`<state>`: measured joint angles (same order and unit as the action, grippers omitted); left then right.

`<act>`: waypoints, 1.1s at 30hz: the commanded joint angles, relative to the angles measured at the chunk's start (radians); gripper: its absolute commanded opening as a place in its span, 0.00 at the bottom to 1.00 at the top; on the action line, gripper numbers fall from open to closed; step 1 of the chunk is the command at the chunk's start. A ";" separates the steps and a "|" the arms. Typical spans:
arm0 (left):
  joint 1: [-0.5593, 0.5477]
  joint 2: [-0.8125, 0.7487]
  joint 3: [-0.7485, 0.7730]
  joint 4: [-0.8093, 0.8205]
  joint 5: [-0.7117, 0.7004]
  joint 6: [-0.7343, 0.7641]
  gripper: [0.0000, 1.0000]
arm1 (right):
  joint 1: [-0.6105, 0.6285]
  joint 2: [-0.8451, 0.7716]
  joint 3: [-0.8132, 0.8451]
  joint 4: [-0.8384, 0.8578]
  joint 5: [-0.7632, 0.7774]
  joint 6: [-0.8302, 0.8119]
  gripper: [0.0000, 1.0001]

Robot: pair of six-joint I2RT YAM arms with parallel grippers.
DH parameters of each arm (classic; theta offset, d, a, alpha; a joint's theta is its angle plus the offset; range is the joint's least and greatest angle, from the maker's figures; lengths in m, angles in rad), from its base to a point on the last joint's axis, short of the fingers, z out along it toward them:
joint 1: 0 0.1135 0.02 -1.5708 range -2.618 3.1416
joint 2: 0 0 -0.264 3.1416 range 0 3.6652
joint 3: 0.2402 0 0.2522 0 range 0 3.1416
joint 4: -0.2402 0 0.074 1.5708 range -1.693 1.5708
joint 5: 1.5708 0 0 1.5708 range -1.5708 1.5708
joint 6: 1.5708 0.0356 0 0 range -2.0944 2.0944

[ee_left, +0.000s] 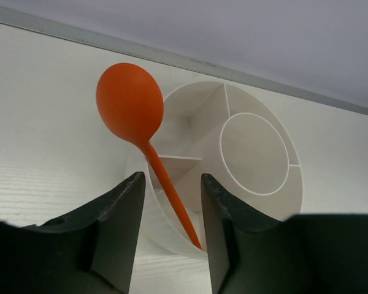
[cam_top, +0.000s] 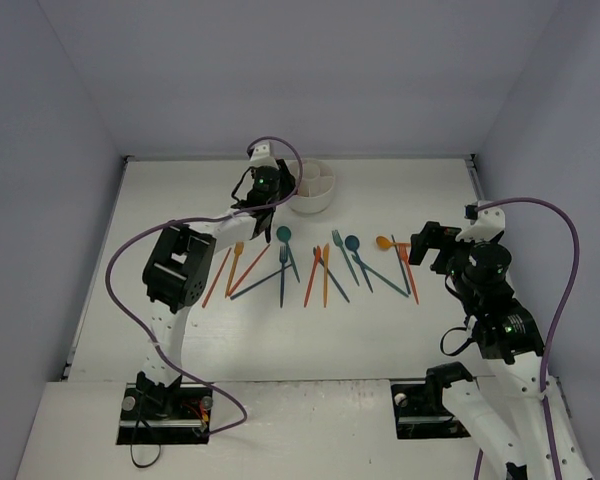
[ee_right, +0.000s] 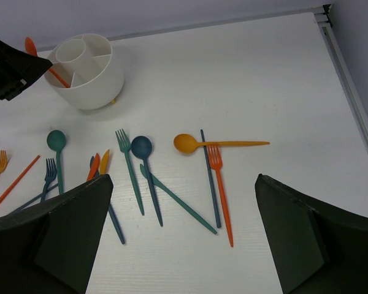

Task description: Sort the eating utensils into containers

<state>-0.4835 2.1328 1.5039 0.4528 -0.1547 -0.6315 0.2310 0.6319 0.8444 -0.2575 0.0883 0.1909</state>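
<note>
- The orange spoon point(ee_left: 130, 101) is standing in the white cup point(ee_left: 190, 116), handle down in an outer compartment and bowl sticking up past the rim on the side nearest the left gripper point(ee_left: 172, 180).
- The left gripper is hovering right at the cup's near wall. Its jaws are standing apart on either side of the spoon's handle, and neither finger is touching the handle.
- The cup is sitting just ahead of those fingertips, showing a round middle tube with dividers around it.
- The right gripper point(ee_right: 183, 184) is hanging wide open over the table point(ee_right: 264, 73), gripping nothing.
- Below and ahead of its gap, a yellow-orange spoon point(ee_right: 185, 143) is lying crosswise, with a dark blue chopstick point(ee_right: 208, 177) crossing its handle and an orange fork point(ee_right: 218, 171) just beside that chopstick.
- Toward its left finger, a dark blue spoon point(ee_right: 141, 147) and a teal fork point(ee_right: 126, 153) are lying side by side; a teal spoon point(ee_right: 56, 139) is lying beyond them.
</note>
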 commanded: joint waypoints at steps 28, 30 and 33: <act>-0.174 -0.300 0.086 -0.963 0.081 -0.183 0.47 | 0.011 0.014 0.010 0.053 0.021 -0.008 1.00; -0.204 -0.265 0.097 -0.966 0.087 -0.198 0.46 | 0.013 0.013 0.008 0.053 0.019 -0.007 1.00; -0.228 -0.203 0.118 -0.980 0.104 -0.219 0.42 | 0.018 0.009 0.007 0.052 0.019 -0.008 1.00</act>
<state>-0.6867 1.8951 1.5641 -0.4891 -0.0776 -0.7801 0.2373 0.6327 0.8444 -0.2581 0.0898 0.1860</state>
